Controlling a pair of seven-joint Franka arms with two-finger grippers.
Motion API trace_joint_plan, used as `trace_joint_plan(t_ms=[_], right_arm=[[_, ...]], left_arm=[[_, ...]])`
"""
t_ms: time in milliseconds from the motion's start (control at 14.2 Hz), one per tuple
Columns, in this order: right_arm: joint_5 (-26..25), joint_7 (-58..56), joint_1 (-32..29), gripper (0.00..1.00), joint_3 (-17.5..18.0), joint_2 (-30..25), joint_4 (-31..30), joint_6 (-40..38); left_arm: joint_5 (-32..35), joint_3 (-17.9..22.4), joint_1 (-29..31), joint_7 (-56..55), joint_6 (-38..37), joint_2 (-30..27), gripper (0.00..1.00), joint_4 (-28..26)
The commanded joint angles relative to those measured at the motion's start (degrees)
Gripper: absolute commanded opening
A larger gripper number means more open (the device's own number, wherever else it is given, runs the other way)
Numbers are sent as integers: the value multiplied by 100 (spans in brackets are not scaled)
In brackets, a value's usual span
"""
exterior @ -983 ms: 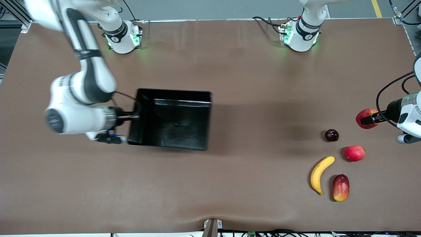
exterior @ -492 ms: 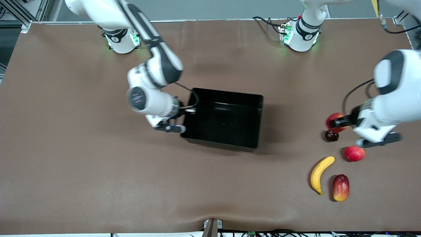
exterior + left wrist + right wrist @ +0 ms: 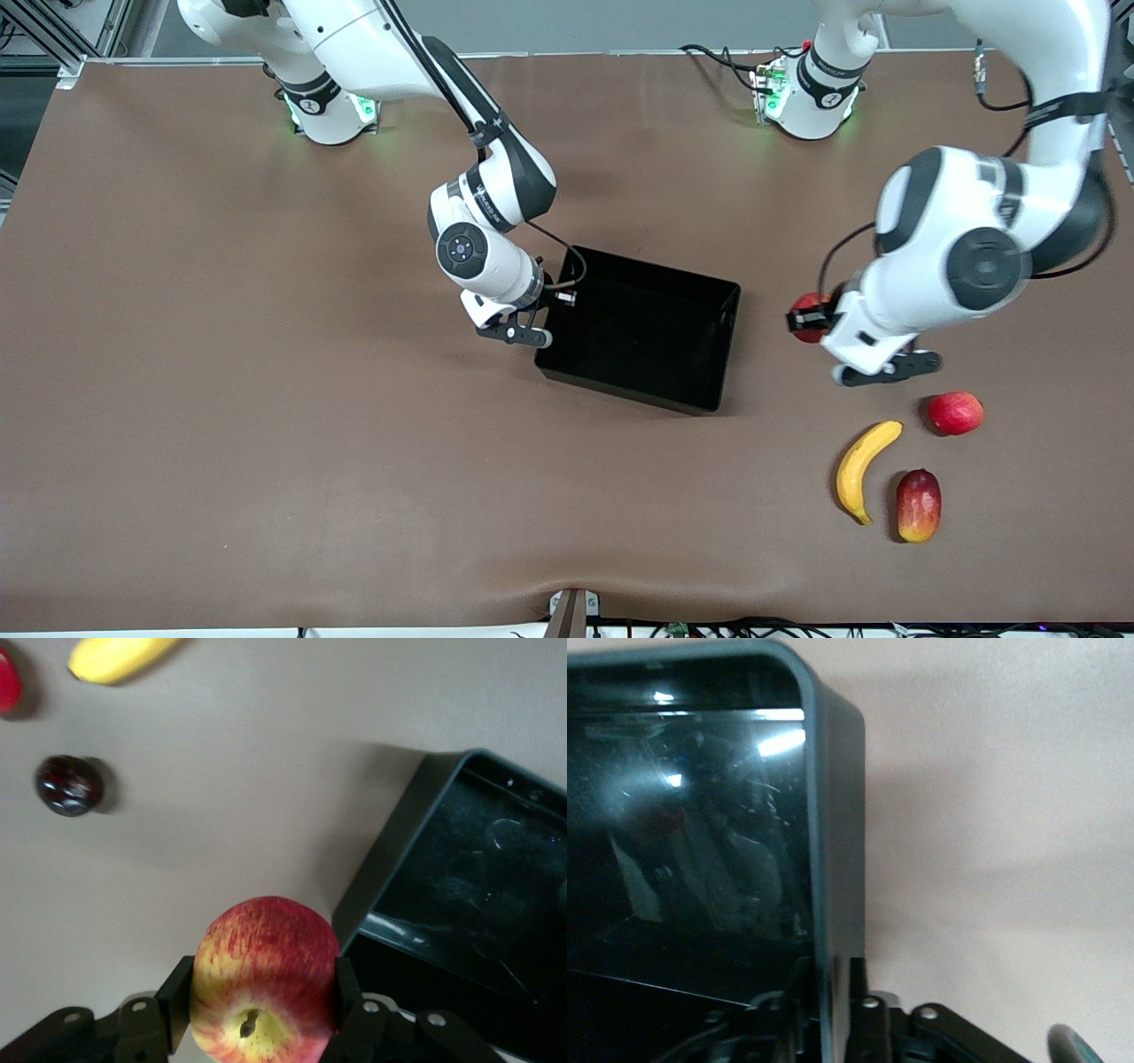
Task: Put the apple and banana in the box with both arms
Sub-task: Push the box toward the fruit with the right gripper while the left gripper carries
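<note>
The left gripper [image 3: 808,321] is clenched on the apple [image 3: 266,966], one finger pressed to each flank of the fruit and the stem dimple facing the wrist camera. It carries the apple in the air over bare table, just beside the box [image 3: 728,341] at the wall that faces the left arm's end of the table. That is the relation the coming move turns on: the open bin lies straight ahead of the held apple, toward the right arm's end, so I judge that a short carry over that wall and a release would drop it inside. The box looks empty. The right gripper [image 3: 554,306] sits low at the box wall toward the right arm's end of the table; I cannot tell whether it is clamping that wall or has let go. The banana [image 3: 861,470] lies on the table nearer the front camera than the box and toward the left arm's end, well apart from the box. Its long axis runs roughly toward and away from the front camera, with a mango [image 3: 919,505] and a plain red fruit [image 3: 955,413] just beside it and a dark plum [image 3: 68,785] nearby. The left arm is clearly the nearer one to the banana.
</note>
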Motion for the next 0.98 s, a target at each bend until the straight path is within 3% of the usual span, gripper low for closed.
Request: trace_joint_plan(t_ms=[0,140,281,492,913], right_arm=[[67,-7,-31,100,-102,-71,206,-137],[67,-25,-364,100,-190,-351,408,-713],[-81,-34,-777,100,-295,-405,960,-1793],[-967,-51,-1182,100,-384,-405,1761,-2737],[-1040,-251,-2596,100,-401,-642,2516,-4466]], left_arm=[[-112,32,-360,-234,678,-86,0,-650],[-103,32,-606,-331,1101,45,0,-827],[-42,32,-869,-323,1295,273,0,-714],[11,41,-1213,-323,1567,625,0,-573],[283,32,-1468,-323,1902,1328,0,-625]])
